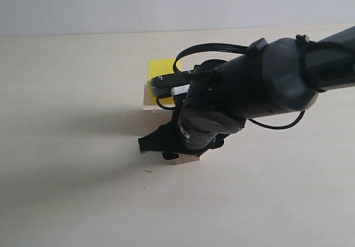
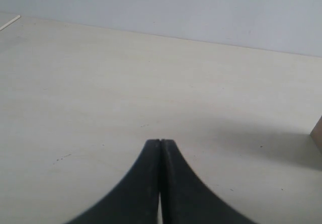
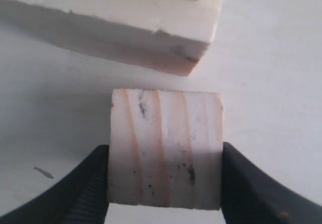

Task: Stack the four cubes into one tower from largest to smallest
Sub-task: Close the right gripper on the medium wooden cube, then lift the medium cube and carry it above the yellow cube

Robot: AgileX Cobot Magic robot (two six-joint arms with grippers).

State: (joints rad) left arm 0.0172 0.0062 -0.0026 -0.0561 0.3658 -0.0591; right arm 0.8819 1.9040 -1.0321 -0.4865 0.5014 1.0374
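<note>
The right gripper (image 3: 165, 186) is clamped on the speckled cube (image 3: 166, 151), with 1 black finger (image 3: 85, 194) flat against each side. The cube's grain lines and little dark flecks face the wrist camera. In the outside view that cube (image 1: 187, 159) is down low at the table (image 1: 66, 175). It's mostly hidden under the gripper, and only its pale lower edge pokes out. I can't tell if it's resting on the table or just off it.

The other 2 blocks I can make out are already stacked. The yellow cube (image 1: 162, 69) lies on top of the big pale block (image 1: 148, 100), set in a little from the block's edge going by the right wrist view. In the outside view the speckled cube is at about 5 o'clock from that stack, near but not touching, with a strip of bare table between them. The right arm (image 1: 288, 75) comes in from 3 o'clock and covers the stack's 4 o'clock side.

The left gripper (image 2: 160, 143) is clenched on nothing, its 2 fingers pressed together over bare table. A brownish corner (image 2: 317, 133) peeks in at the edge of that view, no idea what it is.
</note>
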